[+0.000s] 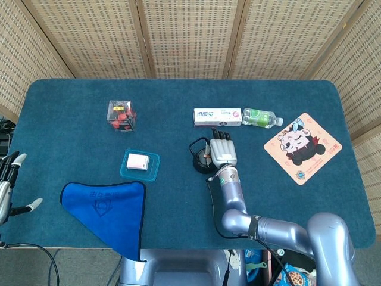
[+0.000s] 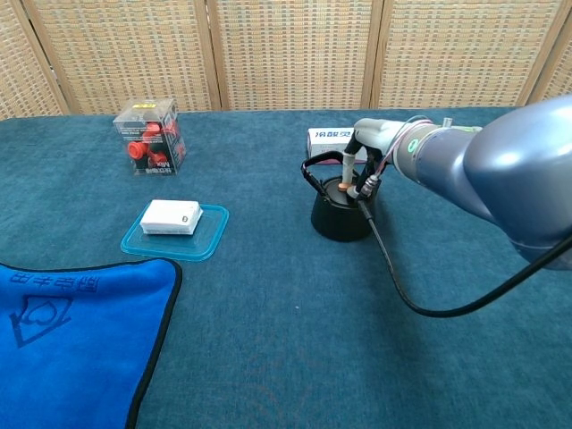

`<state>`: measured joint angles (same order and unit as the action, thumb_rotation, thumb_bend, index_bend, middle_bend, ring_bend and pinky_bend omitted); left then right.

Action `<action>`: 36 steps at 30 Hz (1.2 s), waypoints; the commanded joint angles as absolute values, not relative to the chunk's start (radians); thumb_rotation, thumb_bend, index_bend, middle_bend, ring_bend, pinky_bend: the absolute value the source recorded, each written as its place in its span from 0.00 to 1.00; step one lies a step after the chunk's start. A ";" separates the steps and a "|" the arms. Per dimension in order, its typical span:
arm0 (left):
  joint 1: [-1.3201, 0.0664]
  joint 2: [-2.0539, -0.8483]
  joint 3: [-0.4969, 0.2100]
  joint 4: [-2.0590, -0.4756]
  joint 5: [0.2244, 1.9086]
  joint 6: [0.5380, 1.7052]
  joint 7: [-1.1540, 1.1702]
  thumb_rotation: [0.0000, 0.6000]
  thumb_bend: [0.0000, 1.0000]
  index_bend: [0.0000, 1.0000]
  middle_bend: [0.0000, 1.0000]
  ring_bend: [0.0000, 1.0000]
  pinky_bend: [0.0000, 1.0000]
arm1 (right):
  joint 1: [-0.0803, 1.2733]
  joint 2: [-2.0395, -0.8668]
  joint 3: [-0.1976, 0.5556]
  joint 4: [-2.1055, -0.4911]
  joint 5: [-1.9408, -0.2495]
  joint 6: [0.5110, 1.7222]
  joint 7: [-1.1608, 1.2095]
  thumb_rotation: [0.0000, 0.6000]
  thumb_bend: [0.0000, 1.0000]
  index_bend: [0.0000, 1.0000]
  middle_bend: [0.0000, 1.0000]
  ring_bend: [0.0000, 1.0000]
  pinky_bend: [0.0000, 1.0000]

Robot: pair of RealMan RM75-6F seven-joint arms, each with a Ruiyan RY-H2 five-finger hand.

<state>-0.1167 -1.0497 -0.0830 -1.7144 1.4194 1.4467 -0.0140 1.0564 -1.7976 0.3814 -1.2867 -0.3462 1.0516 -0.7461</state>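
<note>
Blue cloth (image 2: 67, 335) lying nearest, at the front left corner of the surface (image 1: 178, 196). Left hand (image 1: 11, 179) hanging off the left edge, fingers spread, holding nothing.

Just beyond the cloth, white box (image 2: 172, 217) sitting on a clear blue lid (image 2: 134, 243).

Mid-surface: small black kettle (image 2: 340, 214) standing upright, thin loop handle (image 2: 311, 166) rising at its left side. Right hand (image 1: 222, 152) hovering over it, fingertips (image 2: 347, 187) coming down on the lid knob; cannot tell from either view whether pinching the knob or only touching it.

Judging the kettle: rigid, fairly light, matte body likely slipping under smooth fingers; lid probably loose, so lifting by the knob risking lid only. Hooking the loop handle looking like the safer hold.

Further back: clear box of red parts (image 2: 149, 137) at left, toothpaste carton (image 1: 217, 117) and green bottle (image 1: 261, 117) lying behind the kettle, cartoon mat (image 1: 302, 148) off to the right.
</note>
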 commanded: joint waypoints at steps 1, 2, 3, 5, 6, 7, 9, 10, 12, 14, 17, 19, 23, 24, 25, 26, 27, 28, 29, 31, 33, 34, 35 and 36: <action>-0.116 -1.050 -0.083 -1.714 1.420 1.447 -0.014 1.00 0.07 0.00 0.00 0.00 0.00 | 1.054 -1.796 0.382 -1.291 -0.349 1.054 -0.745 1.00 0.58 0.69 0.04 0.00 0.00; -0.116 -1.049 -0.083 -1.715 1.420 1.448 -0.015 1.00 0.07 0.00 0.00 0.00 0.00 | 1.053 -1.793 0.383 -1.297 -0.353 1.056 -0.743 1.00 0.59 0.70 0.04 0.00 0.00; -0.116 -1.049 -0.083 -1.715 1.420 1.449 -0.016 1.00 0.07 0.00 0.00 0.00 0.00 | 1.051 -1.791 0.383 -1.302 -0.358 1.058 -0.742 1.00 0.59 0.70 0.05 0.00 0.00; -0.115 -1.048 -0.083 -1.716 1.421 1.450 -0.017 1.00 0.07 0.00 0.00 0.00 0.00 | 1.048 -1.785 0.385 -1.314 -0.370 1.065 -0.737 1.00 0.59 0.70 0.05 0.00 0.00; -0.115 -1.048 -0.083 -1.716 1.421 1.450 -0.018 1.00 0.07 0.00 0.00 0.00 0.00 | 1.046 -1.783 0.386 -1.320 -0.376 1.069 -0.734 1.00 0.59 0.70 0.05 0.00 0.00; -0.114 -1.047 -0.082 -1.716 1.421 1.451 -0.018 1.00 0.07 0.00 0.00 0.00 0.00 | 1.044 -1.779 0.389 -1.327 -0.384 1.074 -0.729 1.00 0.59 0.70 0.05 0.00 0.00; -0.114 -1.046 -0.083 -1.716 1.422 1.452 -0.020 1.00 0.07 0.00 0.00 0.00 0.00 | 1.040 -1.770 0.392 -1.342 -0.394 1.083 -0.725 1.00 0.59 0.70 0.05 0.00 0.00; -0.113 -1.046 -0.082 -1.716 1.422 1.453 -0.021 1.00 0.07 0.00 0.00 0.00 0.00 | 1.038 -1.765 0.392 -1.351 -0.398 1.088 -0.726 1.00 0.59 0.70 0.05 0.00 0.00; -0.113 -1.045 -0.082 -1.716 1.423 1.453 -0.024 1.00 0.07 0.00 0.00 0.00 0.00 | 1.034 -1.752 0.394 -1.368 -0.402 1.098 -0.729 1.00 0.59 0.70 0.05 0.00 0.00; -0.113 -1.045 -0.081 -1.715 1.423 1.451 -0.026 1.00 0.07 0.00 0.00 0.00 0.00 | 1.028 -1.734 0.396 -1.391 -0.409 1.110 -0.731 1.00 0.59 0.70 0.05 0.00 0.00; -0.114 -1.045 -0.081 -1.714 1.424 1.450 -0.027 1.00 0.07 0.00 0.00 0.00 0.00 | 1.013 -1.695 0.397 -1.431 -0.425 1.126 -0.729 1.00 0.59 0.70 0.05 0.00 0.00; -0.114 -1.044 -0.081 -1.715 1.426 1.451 -0.029 1.00 0.07 0.00 0.00 0.00 0.00 | 0.986 -1.644 0.385 -1.452 -0.448 1.141 -0.725 1.00 0.59 0.70 0.05 0.00 0.00; -0.113 -1.044 -0.079 -1.717 1.430 1.453 -0.027 1.00 0.07 0.00 0.00 0.00 0.00 | 0.926 -1.580 0.343 -1.445 -0.467 1.114 -0.689 1.00 0.59 0.70 0.05 0.00 0.00; -0.113 -1.044 -0.078 -1.718 1.431 1.453 -0.026 1.00 0.07 0.00 0.00 0.00 0.00 | 0.911 -1.570 0.333 -1.435 -0.468 1.101 -0.675 1.00 0.59 0.70 0.05 0.00 0.00; -0.113 -1.044 -0.078 -1.718 1.431 1.453 -0.025 1.00 0.07 0.00 0.00 0.00 0.00 | 0.905 -1.566 0.329 -1.429 -0.471 1.092 -0.666 1.00 0.59 0.70 0.05 0.00 0.00; -0.113 -1.044 -0.078 -1.719 1.432 1.453 -0.024 1.00 0.07 0.00 0.00 0.00 0.00 | 0.891 -1.560 0.319 -1.415 -0.470 1.077 -0.652 1.00 0.59 0.70 0.05 0.00 0.00; -0.113 -1.045 -0.077 -1.721 1.435 1.454 -0.020 1.00 0.07 0.00 0.00 0.00 0.00 | 0.869 -1.554 0.302 -1.387 -0.461 1.054 -0.633 1.00 0.59 0.70 0.05 0.00 0.00; -0.113 -1.046 -0.075 -1.723 1.438 1.455 -0.015 1.00 0.07 0.00 0.00 0.00 0.00 | 0.850 -1.553 0.286 -1.358 -0.462 1.026 -0.610 1.00 0.59 0.70 0.05 0.00 0.00; -0.113 -1.047 -0.075 -1.725 1.439 1.455 -0.011 1.00 0.07 0.00 0.00 0.00 0.00 | 0.838 -1.554 0.276 -1.337 -0.466 1.007 -0.594 1.00 0.59 0.70 0.05 0.00 0.00; -0.114 -1.049 -0.073 -1.728 1.441 1.455 -0.003 1.00 0.07 0.00 0.00 0.00 0.00 | 0.819 -1.559 0.257 -1.302 -0.478 0.971 -0.565 1.00 0.59 0.70 0.05 0.00 0.00; -0.115 -1.050 -0.072 -1.730 1.442 1.454 0.004 1.00 0.07 0.00 0.00 0.00 0.00 | 0.806 -1.565 0.243 -1.275 -0.494 0.944 -0.543 1.00 0.59 0.70 0.05 0.00 0.00; -0.116 -1.052 -0.071 -1.732 1.444 1.453 0.009 1.00 0.07 0.00 0.00 0.00 0.00 | 0.798 -1.571 0.232 -1.256 -0.509 0.927 -0.529 1.00 0.59 0.70 0.05 0.00 0.00; -0.116 -1.053 -0.071 -1.733 1.445 1.453 0.013 1.00 0.07 0.00 0.00 0.00 0.00 | 0.794 -1.575 0.228 -1.248 -0.519 0.919 -0.520 1.00 0.59 0.70 0.05 0.00 0.00; -0.117 -1.054 -0.071 -1.734 1.445 1.453 0.016 1.00 0.07 0.00 0.00 0.00 0.00 | 0.791 -1.578 0.226 -1.242 -0.530 0.914 -0.510 1.00 0.59 0.70 0.05 0.00 0.00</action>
